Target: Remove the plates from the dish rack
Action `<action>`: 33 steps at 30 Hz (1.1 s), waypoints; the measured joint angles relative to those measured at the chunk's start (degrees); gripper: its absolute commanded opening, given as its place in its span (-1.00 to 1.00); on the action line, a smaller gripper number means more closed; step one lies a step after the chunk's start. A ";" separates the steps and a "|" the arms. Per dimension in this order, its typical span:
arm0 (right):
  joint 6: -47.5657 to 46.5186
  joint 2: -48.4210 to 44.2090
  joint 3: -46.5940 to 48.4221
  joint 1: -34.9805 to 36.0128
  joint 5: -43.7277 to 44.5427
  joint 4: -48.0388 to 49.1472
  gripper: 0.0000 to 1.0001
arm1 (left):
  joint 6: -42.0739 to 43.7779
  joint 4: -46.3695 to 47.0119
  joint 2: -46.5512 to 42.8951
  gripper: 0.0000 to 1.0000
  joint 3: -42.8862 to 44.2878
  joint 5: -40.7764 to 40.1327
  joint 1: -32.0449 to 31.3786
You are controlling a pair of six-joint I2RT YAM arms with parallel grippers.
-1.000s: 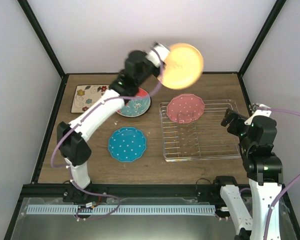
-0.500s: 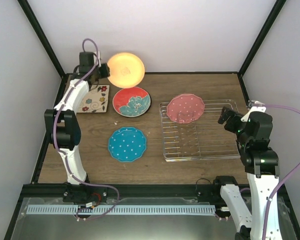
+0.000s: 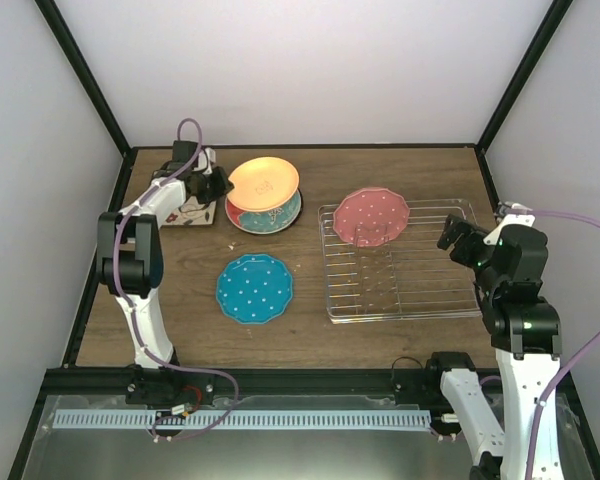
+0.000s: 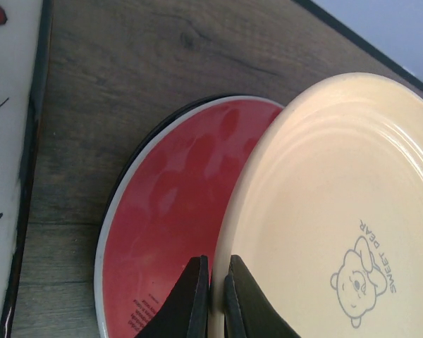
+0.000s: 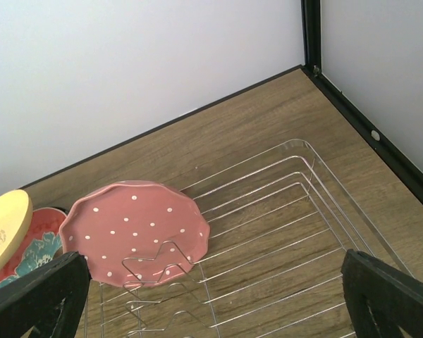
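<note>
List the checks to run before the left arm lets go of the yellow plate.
1. Left end effector shut on the rim of the orange-yellow plate: ok.
2. Orange-yellow plate above the red plate: ok.
3. Orange-yellow plate level: not ok, it is tilted.
4. Orange-yellow plate resting on the red plate: cannot tell.
5. Right end effector open and apart from every plate: ok.
6. Dish rack unloaded: not ok, the pink-red scalloped plate sits in it.
</note>
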 measured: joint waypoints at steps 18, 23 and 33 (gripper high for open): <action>0.02 -2.38 0.35 0.00 1.90 -3.02 1.00 | 2.32 -1.16 4.83 -0.05 -0.63 -5.20 -1.46; 0.04 -2.54 0.92 0.00 2.36 -3.41 1.00 | 2.91 0.37 4.87 0.70 -0.33 -3.65 -2.34; 0.04 -2.71 0.96 0.00 2.71 -3.41 0.99 | 6.16 -2.16 5.07 0.86 9.75 -15.17 -0.35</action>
